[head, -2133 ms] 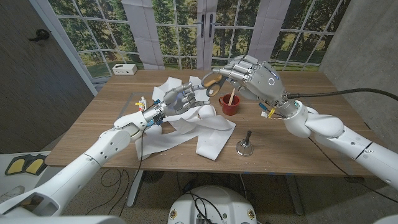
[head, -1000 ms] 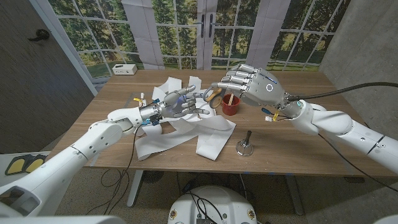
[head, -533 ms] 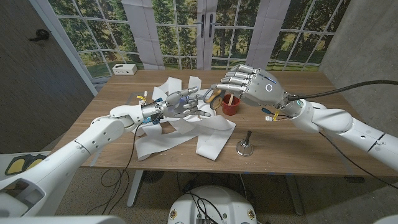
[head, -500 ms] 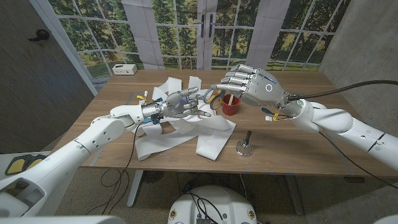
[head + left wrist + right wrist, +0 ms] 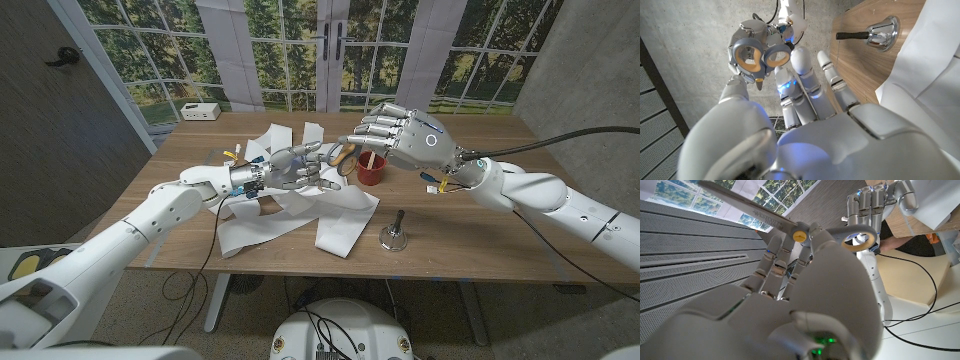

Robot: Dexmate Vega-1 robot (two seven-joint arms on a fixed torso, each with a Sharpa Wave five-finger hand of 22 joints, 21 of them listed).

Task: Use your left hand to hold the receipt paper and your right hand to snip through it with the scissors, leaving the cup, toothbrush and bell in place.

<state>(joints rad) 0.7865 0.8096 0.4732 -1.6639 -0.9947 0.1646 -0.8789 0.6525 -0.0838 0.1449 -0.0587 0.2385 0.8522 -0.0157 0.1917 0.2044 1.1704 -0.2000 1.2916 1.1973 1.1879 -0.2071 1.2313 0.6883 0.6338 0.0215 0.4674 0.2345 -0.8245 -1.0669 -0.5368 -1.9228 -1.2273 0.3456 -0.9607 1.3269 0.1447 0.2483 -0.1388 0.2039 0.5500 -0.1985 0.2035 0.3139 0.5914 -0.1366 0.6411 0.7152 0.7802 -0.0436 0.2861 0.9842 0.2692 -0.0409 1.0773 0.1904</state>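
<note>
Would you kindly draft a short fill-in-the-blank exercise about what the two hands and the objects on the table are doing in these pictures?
1. The right hand holds the ____ above the table.
2. The toothbrush stands inside the red ____.
3. The bell stands on the table, nearer to the robot's ____ arm.
4. The left hand is raised over the white ____ paper.

Missing words: scissors; cup; right; receipt

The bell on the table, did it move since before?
No. In the head view the bell stands at the same spot on the wood, in front of the red cup and beside the paper's edge.
</note>
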